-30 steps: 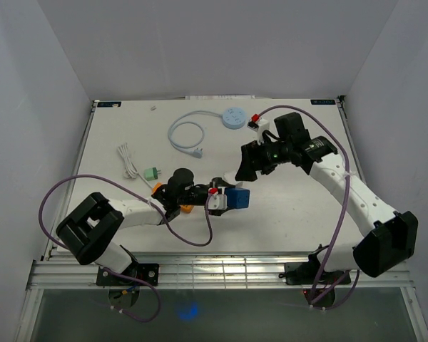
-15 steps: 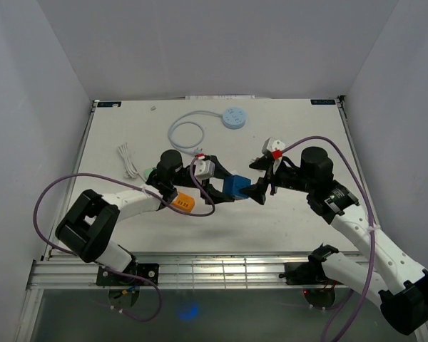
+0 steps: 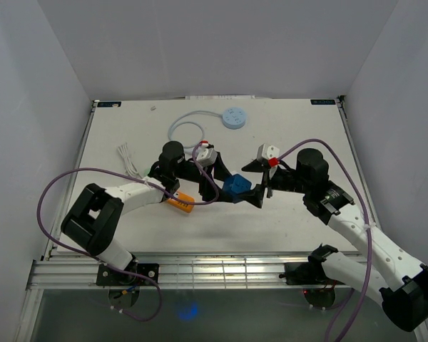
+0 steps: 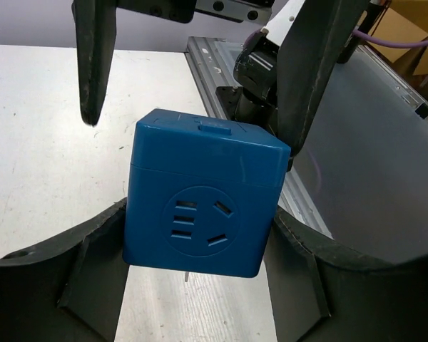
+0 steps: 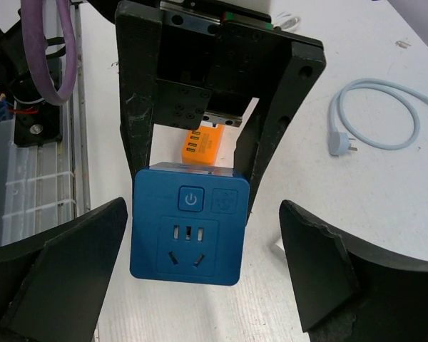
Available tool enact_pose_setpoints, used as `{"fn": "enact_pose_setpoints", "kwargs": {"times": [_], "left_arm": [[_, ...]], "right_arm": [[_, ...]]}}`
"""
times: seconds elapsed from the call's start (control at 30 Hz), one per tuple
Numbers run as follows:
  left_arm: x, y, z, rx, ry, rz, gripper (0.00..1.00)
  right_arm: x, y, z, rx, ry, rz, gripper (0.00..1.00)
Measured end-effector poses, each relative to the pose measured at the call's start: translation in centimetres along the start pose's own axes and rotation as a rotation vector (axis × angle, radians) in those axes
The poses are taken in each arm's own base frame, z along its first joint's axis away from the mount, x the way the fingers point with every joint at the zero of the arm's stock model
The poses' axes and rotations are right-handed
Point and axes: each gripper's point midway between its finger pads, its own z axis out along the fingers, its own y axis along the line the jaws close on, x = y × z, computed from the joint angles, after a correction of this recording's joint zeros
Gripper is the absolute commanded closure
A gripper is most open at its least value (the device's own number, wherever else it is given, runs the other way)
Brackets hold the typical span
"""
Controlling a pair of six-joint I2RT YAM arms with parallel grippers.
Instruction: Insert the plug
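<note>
Both arms have shifted over the white desk (image 3: pixel 307 142). The right arm (image 3: pixel 357 228) has swung back from the far side to face the left arm (image 3: pixel 128 192), which has raised the blue socket cube (image 4: pixel 200 206) at mid-desk. The left pincer (image 3: pixel 227 187) grips the cube by two opposite sides. The right pincer (image 3: pixel 257 185) is wide open and empty, its fingers straddling the cube without touching it. The plug (image 5: pixel 340 144) lies loose on the desk at the end of its pale cable (image 5: pixel 385 114), beyond the orange adapter (image 5: pixel 203 144). This looks like a regrip of the cube. To do it well, the right pincer should close squarely, clear of the left fingers, leaving a socket face uncovered.
</note>
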Motion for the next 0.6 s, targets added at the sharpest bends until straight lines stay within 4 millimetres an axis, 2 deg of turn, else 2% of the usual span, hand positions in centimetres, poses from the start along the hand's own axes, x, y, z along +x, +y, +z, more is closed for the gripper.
{"fn": "enact_pose_setpoints", "kwargs": {"times": [0.27, 0.37, 0.43, 0.47, 0.6], "left_arm": [[0.0, 0.4, -0.1, -0.018, 0.008, -0.016, 1.0], [0.0, 0.7, -0.2, -0.035, 0.01, 0.001, 1.0], [-0.2, 0.8, -0.2, -0.044, 0.008, 0.015, 1.0], [-0.4, 0.8, -0.3, -0.048, 0.006, 0.025, 1.0], [-0.8, 0.7, -0.3, -0.051, 0.003, 0.048, 1.0]], "right_arm": [[1.3, 0.7, 0.6, -0.028, 0.043, 0.033, 0.1], [1.4, 0.5, 0.6, -0.014, 0.049, 0.041, 0.0], [1.5, 0.3, 0.5, -0.007, 0.052, 0.042, 0.14], [1.5, 0.3, 0.5, -0.005, 0.055, 0.042, 0.18], [1.9, 0.3, 0.7, -0.008, 0.069, 0.062, 0.19]]}}
